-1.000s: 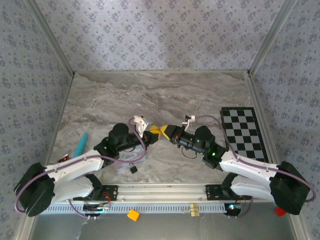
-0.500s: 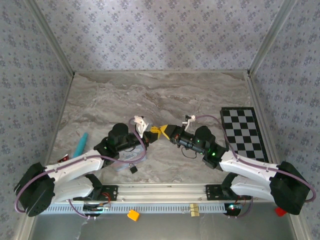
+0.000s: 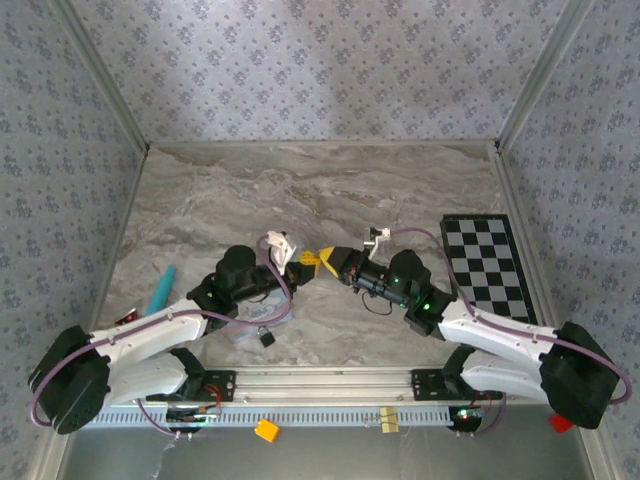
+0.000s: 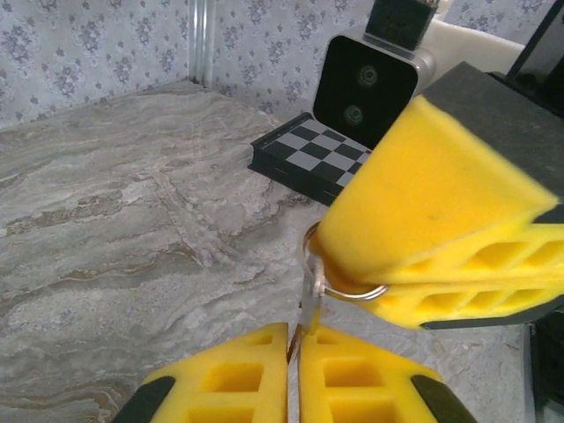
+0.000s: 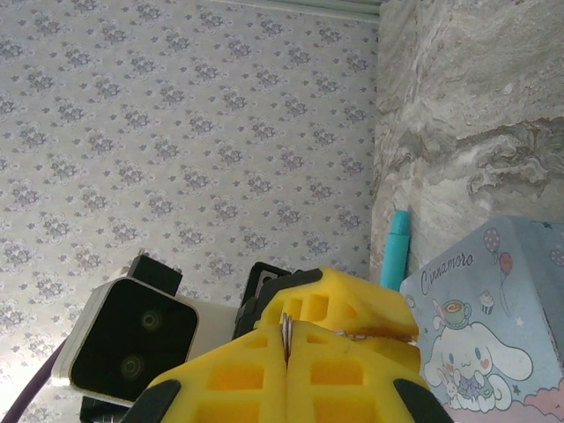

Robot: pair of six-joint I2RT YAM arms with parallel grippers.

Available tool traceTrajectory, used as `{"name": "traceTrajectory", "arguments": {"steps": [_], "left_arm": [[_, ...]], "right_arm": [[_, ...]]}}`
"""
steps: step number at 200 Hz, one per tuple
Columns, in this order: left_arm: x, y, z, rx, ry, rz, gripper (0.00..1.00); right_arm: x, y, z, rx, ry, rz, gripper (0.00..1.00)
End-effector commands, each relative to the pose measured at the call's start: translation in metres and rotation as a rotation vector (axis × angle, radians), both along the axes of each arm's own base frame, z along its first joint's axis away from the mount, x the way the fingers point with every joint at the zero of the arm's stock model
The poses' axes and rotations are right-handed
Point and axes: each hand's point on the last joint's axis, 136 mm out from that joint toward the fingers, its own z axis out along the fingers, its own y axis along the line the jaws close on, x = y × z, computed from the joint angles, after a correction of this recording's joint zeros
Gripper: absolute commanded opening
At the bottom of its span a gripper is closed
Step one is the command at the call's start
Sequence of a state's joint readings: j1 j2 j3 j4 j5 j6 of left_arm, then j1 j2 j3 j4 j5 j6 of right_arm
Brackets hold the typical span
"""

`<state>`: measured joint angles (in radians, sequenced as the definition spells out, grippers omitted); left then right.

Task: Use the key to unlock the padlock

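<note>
Left wrist view: the left gripper [image 4: 293, 342] is closed, its yellow pads pinching the thin metal key [image 4: 305, 308], which stands nearly upright out of the slit between them.
Key ring [image 4: 345, 292]: at 12 o'clock from the left gripper, looped through the key's top end and clamped by the right gripper [image 4: 350, 280].
Right gripper: closed on the key ring, which shows edge-on between its pads in the right wrist view. The left gripper's yellow fingers [image 5: 335, 308] sit tip to tip with it, just beyond at 12 o'clock.
Meeting point: in the top external view the two grippers touch nose to nose over the middle of the marble table [image 3: 300, 190].
Padlock [image 3: 267, 338]: on the table at 7 o'clock from the meeting grippers, well apart from the key. It lies just beside the near corner of the light-blue case [image 3: 243, 331], clear of both grippers.
Case: partly hidden under the left arm [image 3: 150, 335].
Teal pen [image 3: 160, 288]: at 9 o'clock from the case, near the left wall.
Checkerboard [image 3: 486, 267]: at 3 o'clock from the grippers, flat on the table by the right wall.
</note>
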<state>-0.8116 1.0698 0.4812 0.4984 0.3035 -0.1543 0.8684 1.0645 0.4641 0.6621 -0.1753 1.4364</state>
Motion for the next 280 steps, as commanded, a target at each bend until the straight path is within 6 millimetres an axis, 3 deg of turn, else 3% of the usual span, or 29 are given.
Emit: {"name": "traceTrajectory", "arguments": {"steps": [1, 52, 94, 110, 134, 161, 179, 197, 217, 248, 280], "left_arm": [[0.004, 0.003, 0.008, -0.015, -0.03, 0.008, 0.06], [0.002, 0.002, 0.008, -0.015, -0.03, 0.0, 0.0], [0.009, 0.01, -0.003, 0.059, 0.004, 0.039, 0.0], [0.011, 0.013, -0.008, 0.117, 0.025, 0.052, 0.0], [0.011, 0.017, -0.016, 0.209, 0.051, 0.051, 0.0], [0.005, 0.016, -0.018, 0.236, 0.065, 0.017, 0.0], [0.001, 0.014, -0.018, 0.257, 0.079, -0.016, 0.0], [-0.003, 0.015, -0.02, 0.305, 0.1, -0.038, 0.0], [-0.005, 0.015, -0.024, 0.357, 0.126, -0.056, 0.0], [-0.019, 0.005, -0.03, 0.408, 0.152, -0.139, 0.0], [-0.034, -0.002, -0.03, 0.419, 0.162, -0.227, 0.0]], "right_arm": [[-0.002, 0.006, 0.024, 0.06, -0.032, 0.026, 0.0], [-0.001, 0.005, 0.019, 0.059, -0.021, 0.019, 0.0], [0.008, -0.018, 0.005, -0.046, -0.033, -0.044, 0.0], [0.013, -0.034, -0.007, -0.18, -0.051, -0.079, 0.14], [0.013, -0.05, 0.0, -0.297, -0.177, -0.078, 0.38], [0.011, -0.053, 0.005, -0.311, -0.249, -0.037, 0.39], [0.008, -0.051, 0.007, -0.376, -0.35, 0.016, 0.48], [0.001, -0.058, -0.005, -0.601, -0.552, 0.08, 0.58], [-0.009, -0.068, -0.021, -0.763, -0.773, 0.138, 0.62], [-0.044, -0.056, -0.018, -0.659, -1.054, 0.263, 0.67], [-0.058, -0.046, -0.025, -0.562, -1.09, 0.378, 0.69]]}}
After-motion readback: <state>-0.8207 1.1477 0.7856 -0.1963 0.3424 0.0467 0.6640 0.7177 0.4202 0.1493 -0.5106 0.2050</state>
